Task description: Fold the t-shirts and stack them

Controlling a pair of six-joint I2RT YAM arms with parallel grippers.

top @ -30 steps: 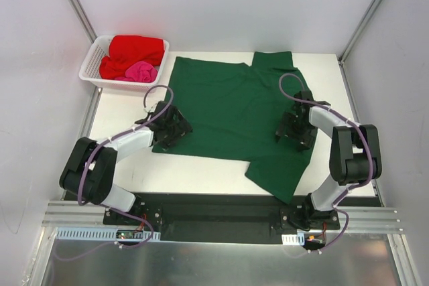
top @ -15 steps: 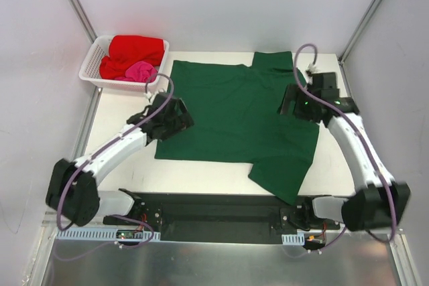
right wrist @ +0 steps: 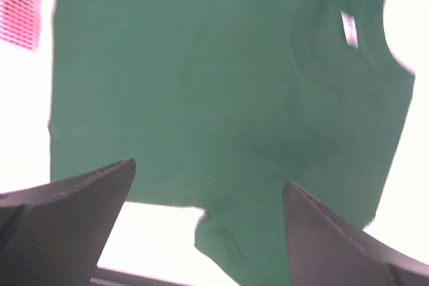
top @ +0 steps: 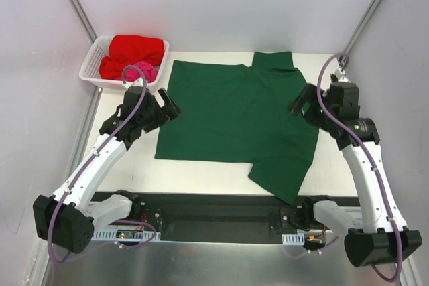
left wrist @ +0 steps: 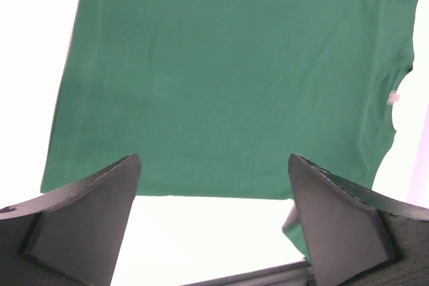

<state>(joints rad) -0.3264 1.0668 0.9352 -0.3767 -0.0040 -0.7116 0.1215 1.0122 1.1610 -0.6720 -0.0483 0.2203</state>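
A large dark green t-shirt point(top: 231, 115) lies spread flat on the white table point(top: 127, 159), one sleeve toward the back and one reaching the front edge. My left gripper point(top: 165, 108) hovers open above the shirt's left hem, nothing between its fingers. My right gripper point(top: 301, 106) hangs open over the shirt's right side, also empty. The left wrist view looks down on the green t-shirt point(left wrist: 228, 78) beyond the open left gripper point(left wrist: 214, 165). In the right wrist view the green t-shirt point(right wrist: 201, 78) fills the space past the open right gripper point(right wrist: 208, 175). A red t-shirt point(top: 137, 49) and a pink t-shirt point(top: 143, 70) lie bunched in the basket.
A white lattice basket point(top: 90, 72) stands at the table's back left corner; its side shows pink in the right wrist view point(right wrist: 17, 5). Grey walls and metal posts enclose the table. A black rail point(top: 214, 209) with both arm bases runs along the near edge.
Both grippers have lifted off the green t-shirt and drawn outward and back, the left toward the basket, the right toward the right wall. The shirt stays flat.
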